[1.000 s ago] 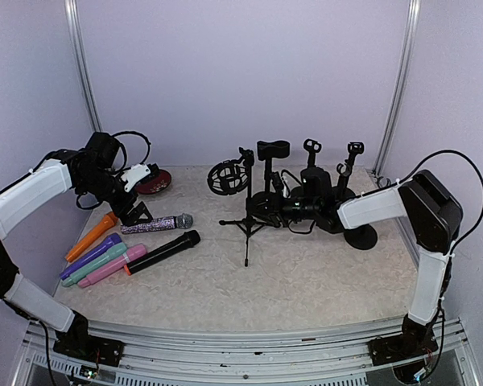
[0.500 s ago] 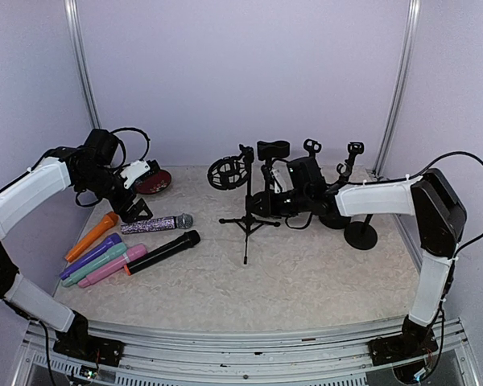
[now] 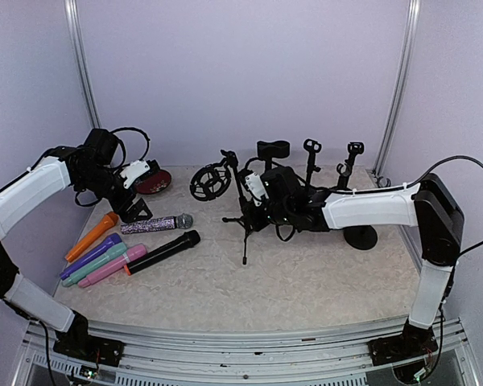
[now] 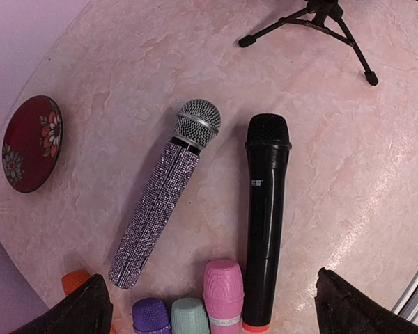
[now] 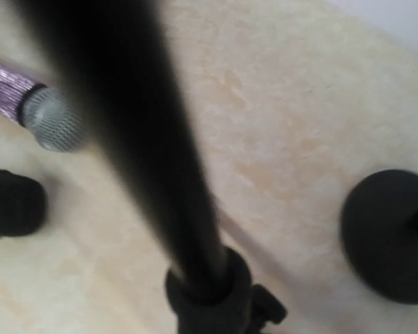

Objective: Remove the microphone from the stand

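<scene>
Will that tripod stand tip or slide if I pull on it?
Likely top-heavy: the tripod stand carries a shock mount off to one side on a thin pole, so it may tip that way. Its narrow legs probably slide easily on the smooth table.

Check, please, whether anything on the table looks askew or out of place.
Yes. The tripod stand near the middle leans toward the left instead of standing upright, its round shock mount hanging out to that side. The right gripper seems clamped on it.
</scene>
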`<state>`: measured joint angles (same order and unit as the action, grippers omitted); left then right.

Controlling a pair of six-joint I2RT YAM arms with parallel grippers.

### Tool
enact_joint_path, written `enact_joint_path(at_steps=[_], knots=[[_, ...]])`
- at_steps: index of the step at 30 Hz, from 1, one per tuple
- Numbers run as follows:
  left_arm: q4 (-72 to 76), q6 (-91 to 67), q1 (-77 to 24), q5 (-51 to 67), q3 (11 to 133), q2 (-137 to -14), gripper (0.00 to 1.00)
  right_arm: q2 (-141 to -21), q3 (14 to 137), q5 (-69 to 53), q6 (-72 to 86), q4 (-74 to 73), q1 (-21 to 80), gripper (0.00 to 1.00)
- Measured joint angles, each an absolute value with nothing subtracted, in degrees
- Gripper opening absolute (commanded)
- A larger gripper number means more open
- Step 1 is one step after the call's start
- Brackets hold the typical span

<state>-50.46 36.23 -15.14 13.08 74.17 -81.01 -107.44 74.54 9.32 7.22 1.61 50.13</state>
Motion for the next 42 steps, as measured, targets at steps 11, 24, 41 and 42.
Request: enact_joint_path(at_steps=[11, 24, 41, 42], knots=[[-50.7, 36.2, -15.1, 13.1, 74.2, -81.0, 0.99, -105.9, 72.7, 13.8, 3.9, -0.7, 50.2, 0.83], [-50.7, 36.2, -15.0, 13.1, 74.2, -81.0, 0.99, -93.0, 59.6, -9.7, 23.7, 10.1, 38.2, 0.7], [-46.5, 34.0, -12.8, 12.8, 70.3, -79.1, 0.99, -92.9, 50.8, -15.1, 37.2, 15.2, 38.9, 0.68], [-45.7, 33.5, -12.5, 12.8, 69.9, -78.9, 0.99, -93.2, 50.4, -14.5, 37.6, 14.7, 40.2, 0.69]])
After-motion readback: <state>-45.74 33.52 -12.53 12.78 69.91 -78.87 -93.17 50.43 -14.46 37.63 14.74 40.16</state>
